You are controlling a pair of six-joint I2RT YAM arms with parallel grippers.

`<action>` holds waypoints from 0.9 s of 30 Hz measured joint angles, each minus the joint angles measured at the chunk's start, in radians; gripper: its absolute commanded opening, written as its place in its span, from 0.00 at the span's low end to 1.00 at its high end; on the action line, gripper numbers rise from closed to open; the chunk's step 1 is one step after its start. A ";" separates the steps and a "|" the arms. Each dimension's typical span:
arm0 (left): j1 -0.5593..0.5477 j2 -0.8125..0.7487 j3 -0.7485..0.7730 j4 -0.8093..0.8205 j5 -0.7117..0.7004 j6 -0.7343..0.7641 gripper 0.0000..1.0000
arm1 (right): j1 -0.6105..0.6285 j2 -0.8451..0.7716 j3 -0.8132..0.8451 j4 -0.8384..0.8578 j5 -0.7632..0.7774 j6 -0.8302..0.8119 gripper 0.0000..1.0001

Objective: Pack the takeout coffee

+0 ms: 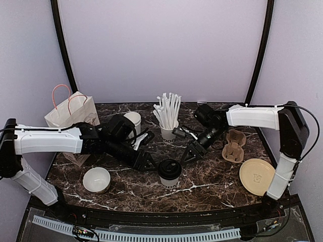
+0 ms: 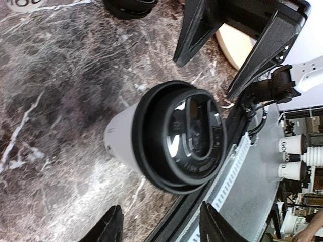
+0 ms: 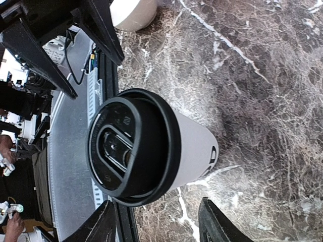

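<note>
Left hand point(image 1: 147, 162) has its fingers apart and empty, tips close beside the black-lidded coffee cup point(image 1: 169, 172); right hand point(image 1: 190, 154) is likewise spread and empty on the cup's other side; the cup stands upright on the marble table point(image 1: 212, 184), front centre, between both hands.

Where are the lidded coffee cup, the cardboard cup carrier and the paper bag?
lidded coffee cup point(image 1: 169, 169): top external view, on its black lid.
cardboard cup carrier point(image 1: 234, 146): top external view, on its middle.
paper bag point(image 1: 70, 113): top external view, on its white side.
</note>
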 measured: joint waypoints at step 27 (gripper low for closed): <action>0.011 0.126 0.006 0.099 0.102 0.006 0.31 | 0.000 0.105 -0.001 -0.010 -0.133 0.101 0.47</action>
